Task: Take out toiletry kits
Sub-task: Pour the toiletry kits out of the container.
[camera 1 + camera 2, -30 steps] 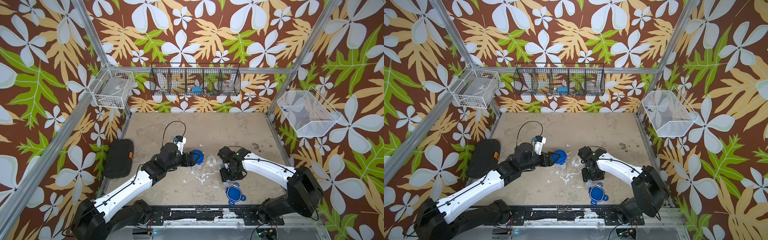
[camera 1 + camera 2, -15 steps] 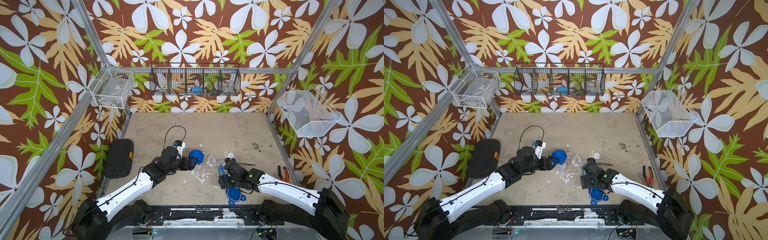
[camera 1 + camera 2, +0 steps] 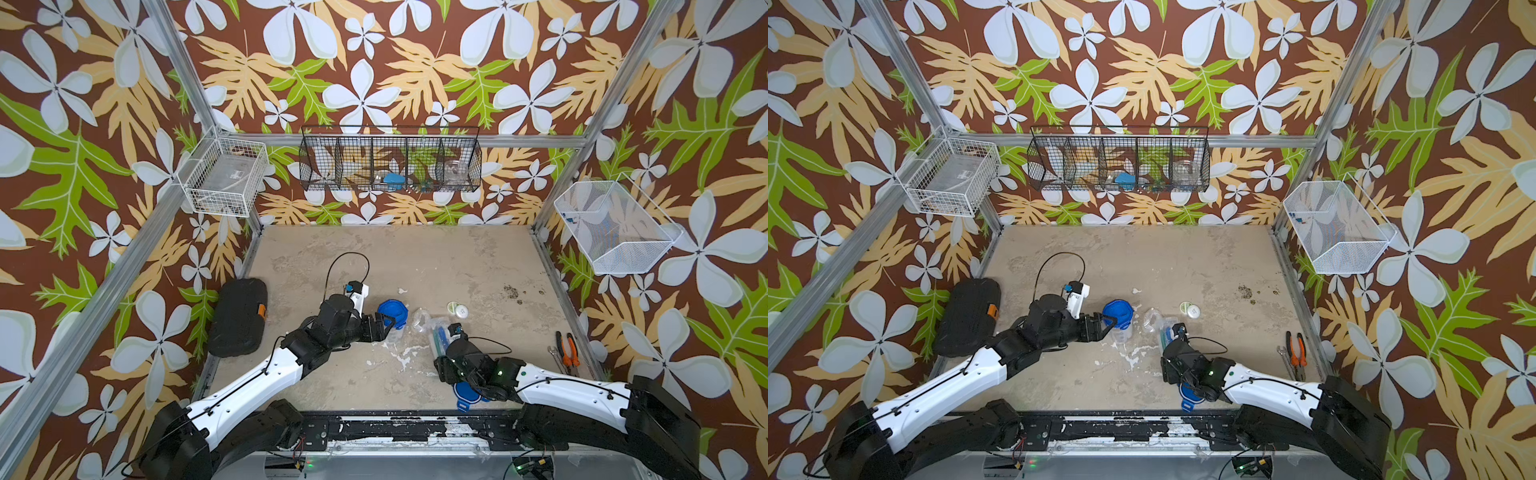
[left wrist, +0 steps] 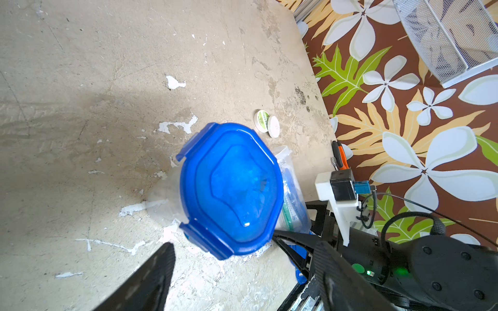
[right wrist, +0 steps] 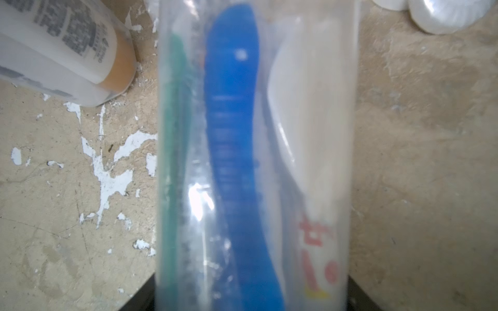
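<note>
— Around the arms, what else sits on the table (image 3: 395,257)?
— Two round tins (image 3: 457,308) and a crumpled clear bag (image 3: 420,321) just beyond the lying jar (image 3: 439,336). A loose blue lid (image 3: 465,395) is half under the right arm, with pliers (image 3: 567,349) far to the right.
— And the kit?
— The blue toothbrush (image 5: 234,150) and white tube (image 5: 310,129) are inside that lying jar, which the right gripper (image 3: 439,354) clamps by both walls.
— Left gripper (image 3: 385,325)?
— Jaws apart at the upright jar (image 3: 392,331); I cannot tell if they touch it. Its fitted lid (image 4: 231,188) hides the contents.
</note>
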Motion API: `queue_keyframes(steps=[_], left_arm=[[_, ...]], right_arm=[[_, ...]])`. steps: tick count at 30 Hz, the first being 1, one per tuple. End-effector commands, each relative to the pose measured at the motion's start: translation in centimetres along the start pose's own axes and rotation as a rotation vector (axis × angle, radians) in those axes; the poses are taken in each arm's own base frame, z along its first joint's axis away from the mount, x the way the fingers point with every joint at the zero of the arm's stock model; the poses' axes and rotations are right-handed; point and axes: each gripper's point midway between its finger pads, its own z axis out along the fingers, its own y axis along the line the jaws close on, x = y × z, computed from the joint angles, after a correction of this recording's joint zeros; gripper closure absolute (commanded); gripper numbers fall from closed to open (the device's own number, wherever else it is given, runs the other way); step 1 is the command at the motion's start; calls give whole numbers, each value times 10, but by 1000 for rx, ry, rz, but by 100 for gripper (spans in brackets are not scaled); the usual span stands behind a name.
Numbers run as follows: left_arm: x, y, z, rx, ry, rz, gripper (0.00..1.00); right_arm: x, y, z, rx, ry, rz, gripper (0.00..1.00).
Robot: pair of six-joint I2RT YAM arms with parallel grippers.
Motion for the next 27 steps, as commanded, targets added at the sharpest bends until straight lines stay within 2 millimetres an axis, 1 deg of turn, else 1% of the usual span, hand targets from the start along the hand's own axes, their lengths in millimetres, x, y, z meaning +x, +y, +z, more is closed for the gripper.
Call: queue_keyframes(steps=[1, 2, 4, 6, 8, 11, 15, 18, 19, 21, 23, 25, 27], left_arm=[[-1, 1, -2, -10, -4, 1, 16], [0, 2, -2, -12, -3, 1, 16], [1, 3, -1, -15, 1, -1, 16], [1, 2, -1, -14, 5, -4, 17], [-1, 0, -2, -12, 4, 1, 17], [-7, -3, -6, -13, -17, 13, 16], [-11, -5, -8, -10, -32, 19, 16], [-11, -5, -8, -1, -39, 15, 16], [-10, -5, -7, 5, -43, 11, 16], [-9, -4, -6, 15, -49, 1, 16], [-9, -6, -5, 27, -50, -6, 16], [-9, -7, -5, 31, -51, -8, 16], [-10, -8, -7, 38, -63, -8, 16]], right_arm=[[3, -7, -1, 23, -3, 15, 32], [2, -7, -1, 25, -8, 13, 35], [-1, -7, -4, 34, -3, 7, 45], [-1, -8, -9, 53, 18, 16, 50], [1, -10, -17, 74, 52, 44, 53], [12, -14, -35, 103, 152, 93, 58], [20, -17, -72, 133, 272, 133, 62], [22, -12, -93, 107, 351, 145, 64], [24, -9, -97, 84, 393, 162, 67], [26, -4, -102, 38, 468, 188, 73], [19, 1, -106, 17, 491, 196, 75], [15, 5, -106, 3, 529, 186, 77], [12, 5, -101, 5, 561, 170, 78]])
